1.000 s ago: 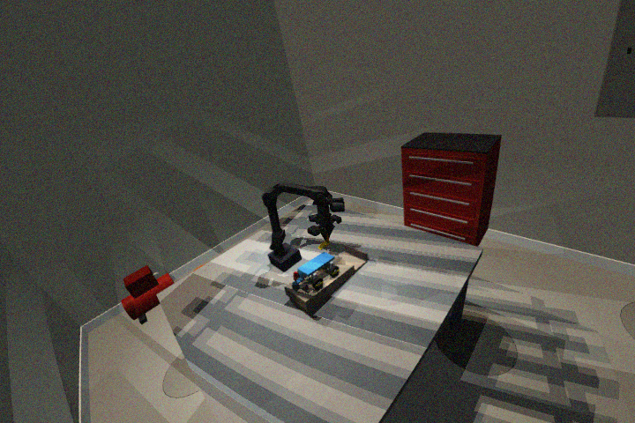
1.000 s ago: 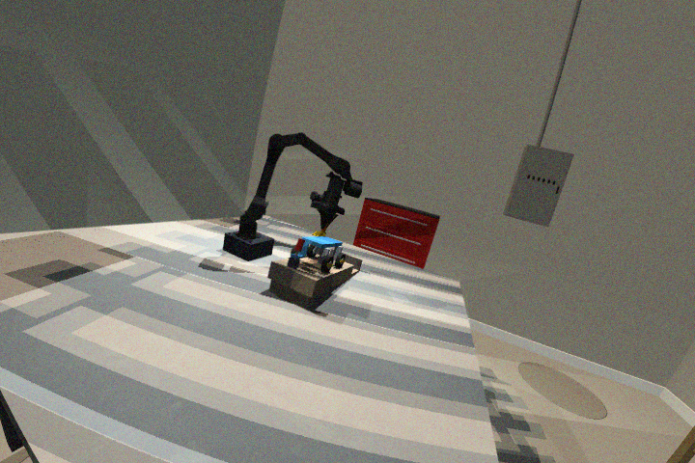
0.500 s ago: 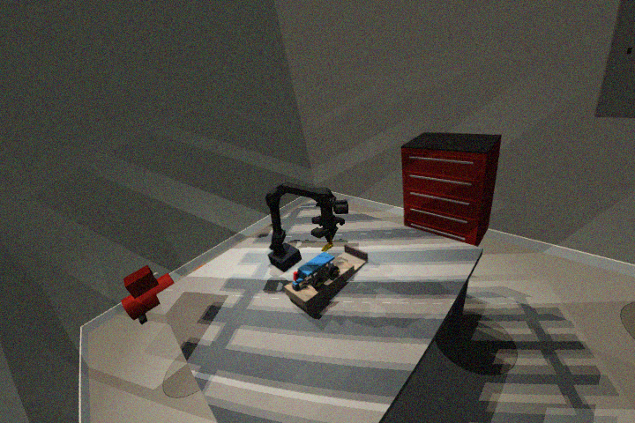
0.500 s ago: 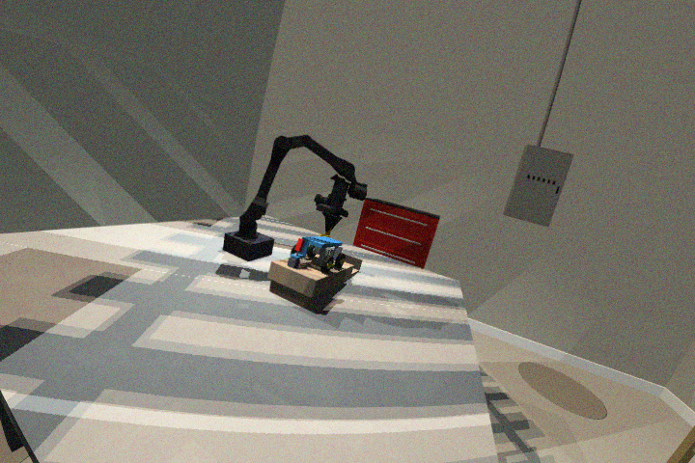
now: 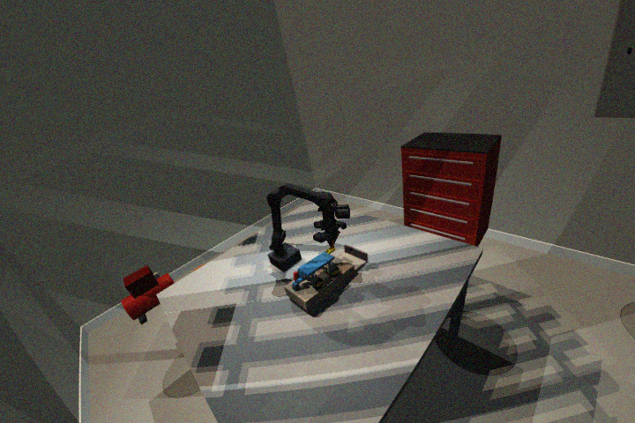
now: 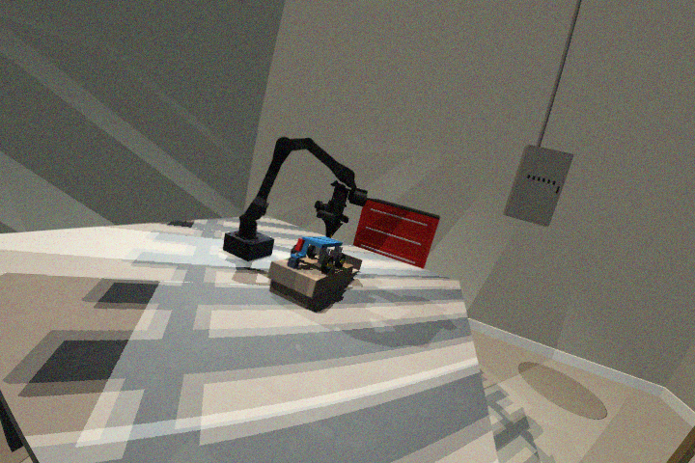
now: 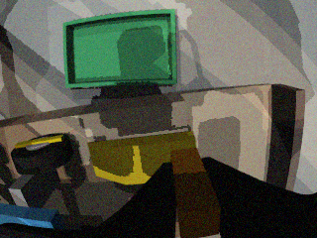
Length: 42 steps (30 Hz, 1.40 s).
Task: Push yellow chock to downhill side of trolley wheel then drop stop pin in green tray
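My gripper (image 5: 332, 245) (image 6: 332, 233) (image 7: 186, 168) points down, shut on the orange handle of the yellow chock (image 5: 330, 250) (image 7: 114, 158). The chock is over the ramp (image 5: 298, 295) (image 6: 292, 277) (image 7: 254, 106), beyond the trolley's downhill end; whether its base touches the ramp I cannot tell. In the wrist view a gap shows between it and the nearest dark wheel (image 7: 42, 155). The blue-topped trolley (image 5: 315, 264) (image 6: 320, 240) (image 7: 30, 218) stands on the ramp. The red pin head (image 5: 295, 275) (image 6: 298, 245) is at its uphill end. The green tray (image 7: 174, 50) lies beside the ramp.
A dark end wall (image 5: 355, 253) (image 7: 284, 131) closes the ramp's downhill end. The arm's base (image 5: 284, 256) (image 6: 248, 244) stands on the table near the ramp. A red drawer cabinet (image 5: 440, 187) (image 6: 398, 231) stands behind. Strong striped shadows cross the table.
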Each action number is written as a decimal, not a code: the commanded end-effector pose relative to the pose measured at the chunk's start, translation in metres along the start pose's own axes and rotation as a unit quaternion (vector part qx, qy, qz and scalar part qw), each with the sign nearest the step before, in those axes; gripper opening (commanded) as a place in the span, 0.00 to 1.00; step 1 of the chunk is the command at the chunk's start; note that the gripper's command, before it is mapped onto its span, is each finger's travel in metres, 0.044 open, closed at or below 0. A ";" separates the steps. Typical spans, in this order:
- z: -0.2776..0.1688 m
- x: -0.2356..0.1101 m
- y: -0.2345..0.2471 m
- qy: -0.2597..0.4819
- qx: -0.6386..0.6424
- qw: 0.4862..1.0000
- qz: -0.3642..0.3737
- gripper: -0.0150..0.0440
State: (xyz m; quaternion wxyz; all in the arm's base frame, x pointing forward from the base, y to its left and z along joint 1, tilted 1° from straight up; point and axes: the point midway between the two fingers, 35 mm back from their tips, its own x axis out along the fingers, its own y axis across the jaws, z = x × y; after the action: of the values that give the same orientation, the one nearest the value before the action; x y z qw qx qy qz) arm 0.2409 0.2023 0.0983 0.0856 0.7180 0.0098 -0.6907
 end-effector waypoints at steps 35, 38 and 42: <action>-0.001 0.037 0.018 -0.002 -0.002 1.000 0.006 0.25; -0.001 0.037 0.021 -0.002 -0.002 1.000 0.006 0.25; -0.001 0.036 0.024 -0.002 -0.002 1.000 0.007 0.25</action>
State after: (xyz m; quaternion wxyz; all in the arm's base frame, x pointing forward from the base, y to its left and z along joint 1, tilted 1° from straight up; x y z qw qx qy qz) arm 0.2467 0.1798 0.0649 0.0881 0.7169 0.0088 -0.6915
